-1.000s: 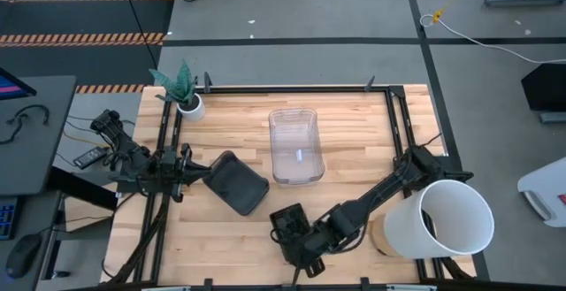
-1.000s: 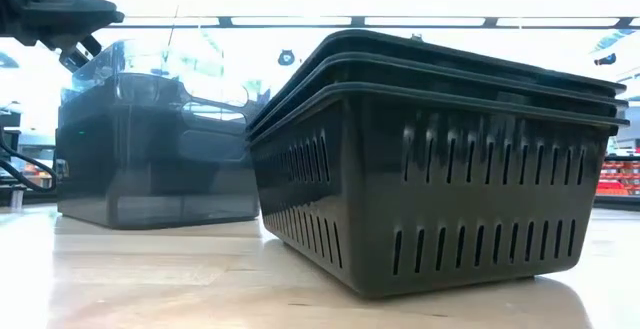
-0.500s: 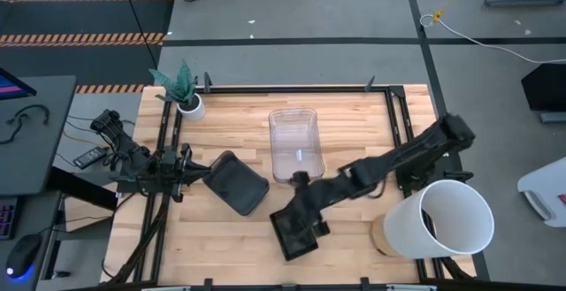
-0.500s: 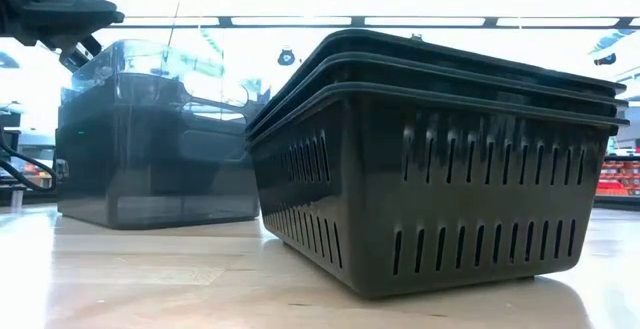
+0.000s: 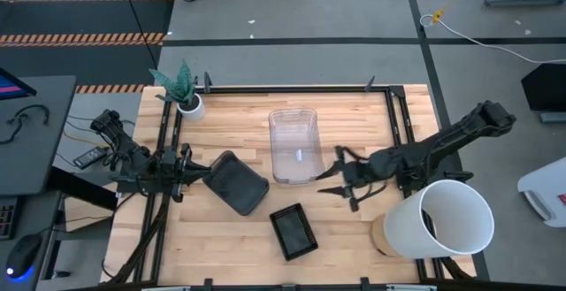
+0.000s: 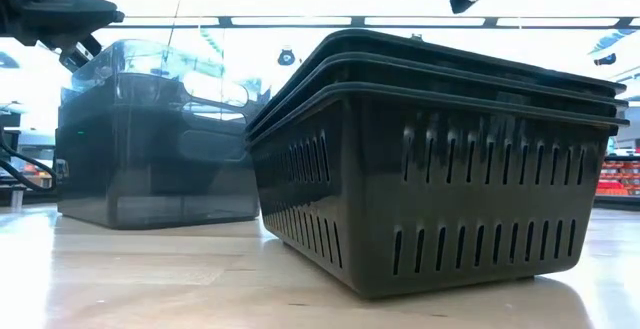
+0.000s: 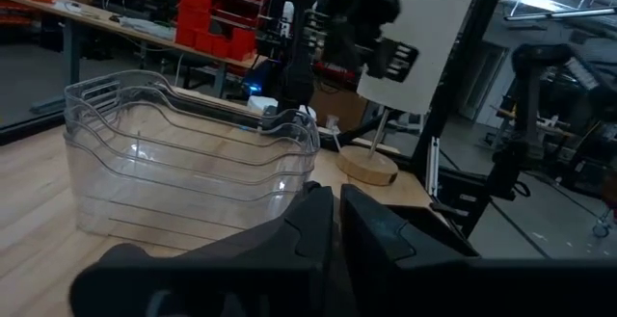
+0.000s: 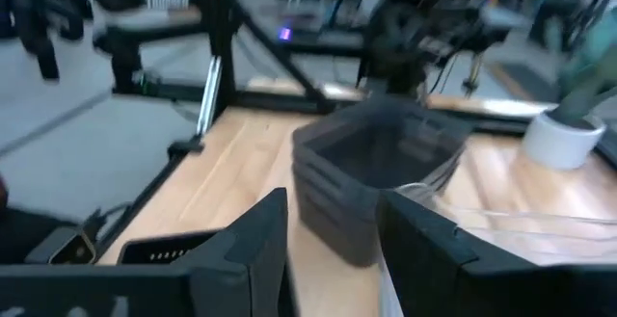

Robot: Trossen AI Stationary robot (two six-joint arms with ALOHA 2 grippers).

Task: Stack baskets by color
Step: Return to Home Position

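Note:
A stack of clear baskets [image 5: 294, 145] stands mid-table on its bottom. Left of it sits a stack of smoky grey baskets [image 5: 235, 182], turned askew, with my left gripper [image 5: 196, 174] shut on nothing by its left end. A stack of black mesh baskets [image 5: 294, 231] rests near the front edge and fills the low view [image 6: 430, 159]. My right gripper [image 5: 340, 178] hangs open in the air just right of the clear stack, pointing toward the table's left, with nothing between its fingers [image 8: 265, 250]. My left gripper holds nothing; it is in the air by the smoky grey stack's end nearest the table's left edge, its two fingers [image 7: 313, 223] shut on each other. The fingers come about level from the table's left. The stack stands on the table on its bottom.
A large white bucket [image 5: 447, 220] lies at the front right beside a round wooden base [image 5: 382, 235]. A small white plant pot [image 5: 188, 105] stands at the far left corner. Black frame rails [image 5: 398, 123] run along the table's sides.
My right gripper has left the black mesh stack at the front edge, going toward the far and right edges, and has tipped up from pointing down to almost level. The black stack has stayed where it was.

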